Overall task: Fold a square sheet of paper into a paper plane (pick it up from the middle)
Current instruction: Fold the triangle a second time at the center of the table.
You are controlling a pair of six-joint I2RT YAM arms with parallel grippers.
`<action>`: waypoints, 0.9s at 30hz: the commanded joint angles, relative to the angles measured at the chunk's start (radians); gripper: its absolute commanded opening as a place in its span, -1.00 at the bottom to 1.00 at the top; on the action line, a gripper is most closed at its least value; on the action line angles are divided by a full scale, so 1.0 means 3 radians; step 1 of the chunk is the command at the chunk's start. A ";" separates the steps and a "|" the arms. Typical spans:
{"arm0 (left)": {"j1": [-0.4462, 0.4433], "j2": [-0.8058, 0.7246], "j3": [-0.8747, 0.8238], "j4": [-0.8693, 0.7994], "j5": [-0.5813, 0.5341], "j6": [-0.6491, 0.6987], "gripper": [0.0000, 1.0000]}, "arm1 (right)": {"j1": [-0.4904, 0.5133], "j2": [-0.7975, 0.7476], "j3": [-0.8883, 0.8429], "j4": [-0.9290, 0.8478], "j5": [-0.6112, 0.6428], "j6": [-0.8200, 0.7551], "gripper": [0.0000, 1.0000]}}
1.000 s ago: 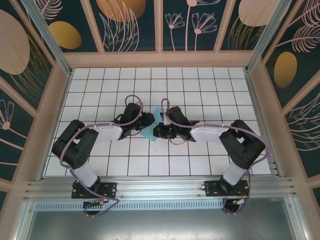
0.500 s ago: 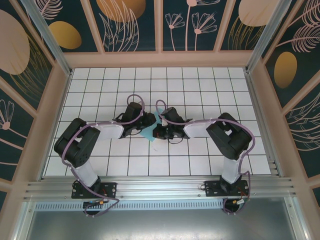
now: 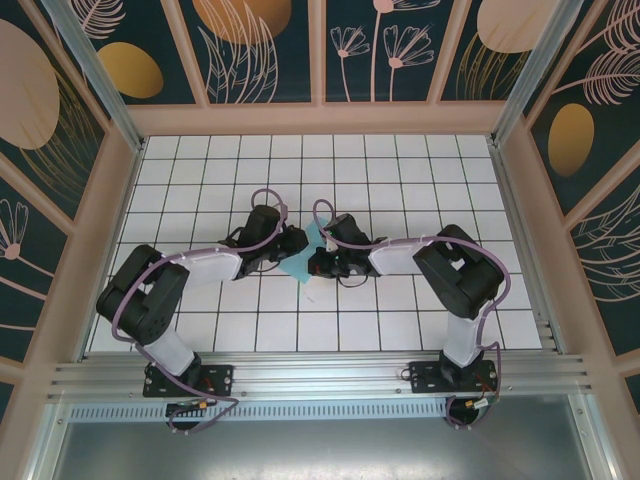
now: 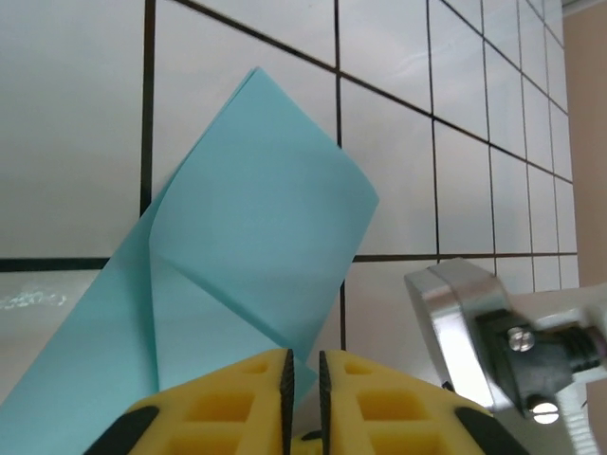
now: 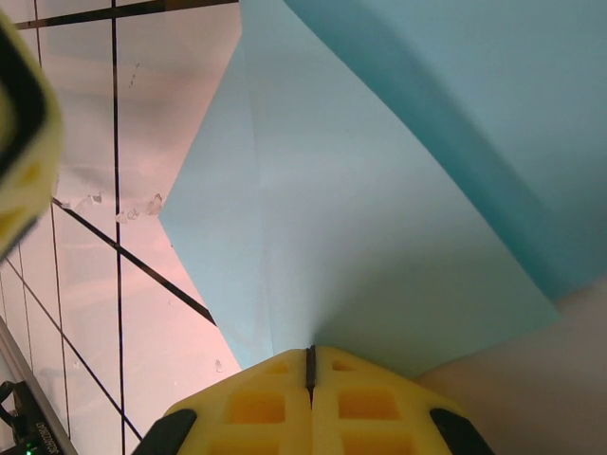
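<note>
The light-blue sheet of paper is partly folded and held up off the tiles at the table's middle, between the two arms. In the left wrist view the sheet of paper shows a curled flap and a diagonal crease. Its lower corner dips into the narrow gap of my left gripper, whose pads stand slightly apart. My right gripper is shut on the sheet of paper, with a crease running straight into the closed pads. From above, the left gripper and the right gripper nearly touch.
White grid-tiled table inside a wooden frame with painted walls. The right arm's metal wrist part sits close beside the left fingers. A yellow finger of the left gripper shows at the right wrist view's left edge.
The left jaws have narrowed around the paper's corner. The right arm's elbow swung inward early on, and the left arm's elbow shifted left. The paper stays between the grippers.
</note>
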 commanded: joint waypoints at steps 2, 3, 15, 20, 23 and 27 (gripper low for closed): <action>0.0009 0.0147 -0.0009 0.0111 0.0081 0.0081 -0.71 | -0.0032 0.0069 -0.0007 -0.0037 0.0001 -0.0079 -1.00; 0.0008 0.0183 0.0013 0.0133 0.0080 0.0081 -0.73 | -0.0037 0.0067 -0.0009 -0.0037 0.0008 -0.0082 -1.00; 0.0009 0.0679 0.0013 0.0316 -0.0004 -0.0064 -0.75 | -0.0053 -0.0036 -0.0051 0.0033 -0.0076 -0.0100 -0.98; -0.0005 0.0528 -0.0353 0.0723 0.0130 -0.0494 -0.76 | -0.0048 -0.0320 -0.0105 0.0051 -0.0179 -0.0085 -0.94; -0.0063 0.0377 -0.0481 0.0762 0.0053 -0.0639 -0.75 | -0.0047 -0.0536 -0.0230 0.0069 -0.0200 -0.0045 -0.94; -0.0237 0.0240 -0.0522 0.0653 -0.0142 -0.0812 -0.74 | -0.0042 -0.0791 -0.0436 0.0102 -0.0246 0.0062 -0.93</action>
